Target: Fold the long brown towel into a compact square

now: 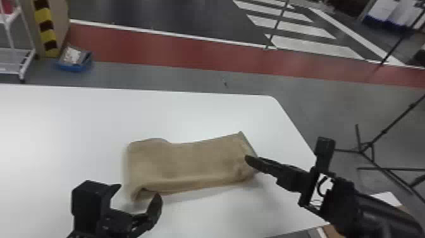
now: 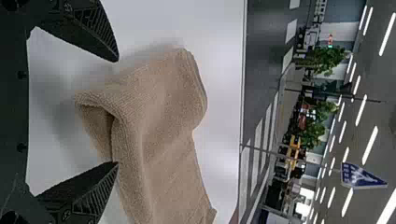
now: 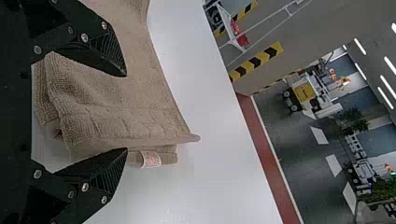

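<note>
Brown towel, part-folded into a strip, lay across white tabletop, L end puffed. L fingers & R fingers spread apart nr opp. ends, gripping nothing. Prob. at the crosswise fold; next: pinch an end, bring it inward. Puffed end might've bunched. Tripod stood beyond.

Left gripper and right gripper both black, angular. Right fingers taper to wedge tips, fine ridges, silvery round screws. Left fingers ridged too, dark screws. Right forearm: black rounded casing, slight sheen.
</note>
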